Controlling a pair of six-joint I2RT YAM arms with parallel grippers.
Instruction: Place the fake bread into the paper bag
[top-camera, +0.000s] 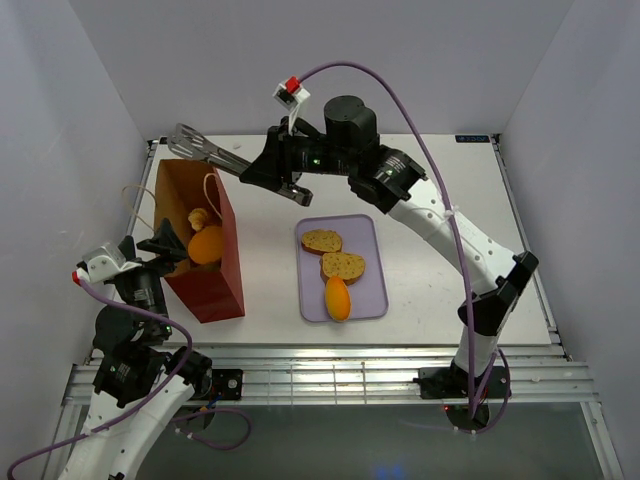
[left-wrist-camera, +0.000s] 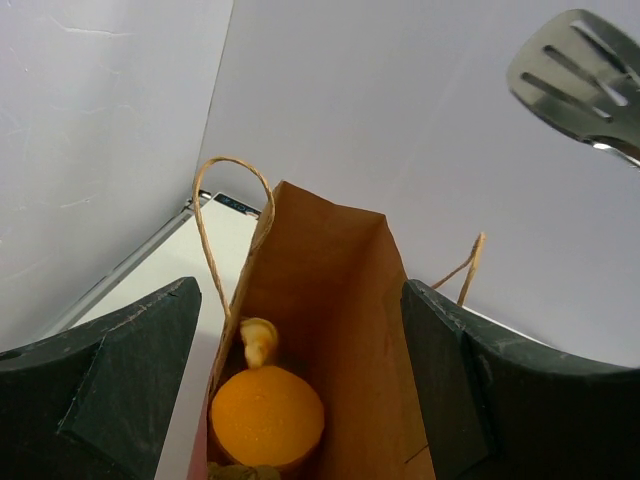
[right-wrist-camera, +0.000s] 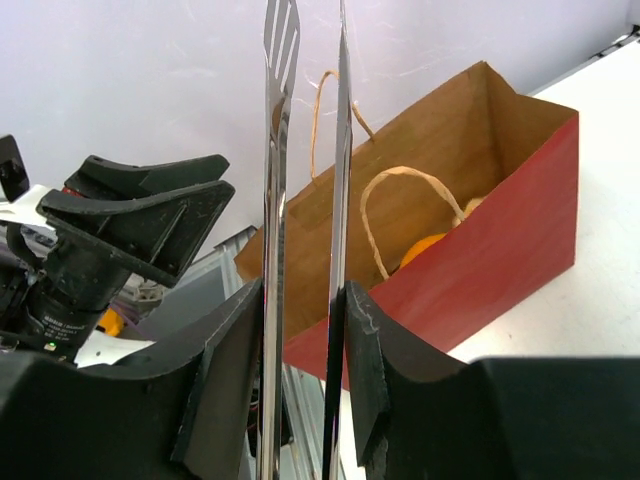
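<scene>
Over far end of paper bag (top-camera: 218, 285), R gripper (right-wrist-camera: 305, 300) clamps tongs (top-camera: 205, 148), blades nearly together w/ nothing between them; orange inside bag.

The white table (top-camera: 270, 262) carries the paper bag (top-camera: 215, 272) and a lavender tray (top-camera: 371, 240).
</scene>
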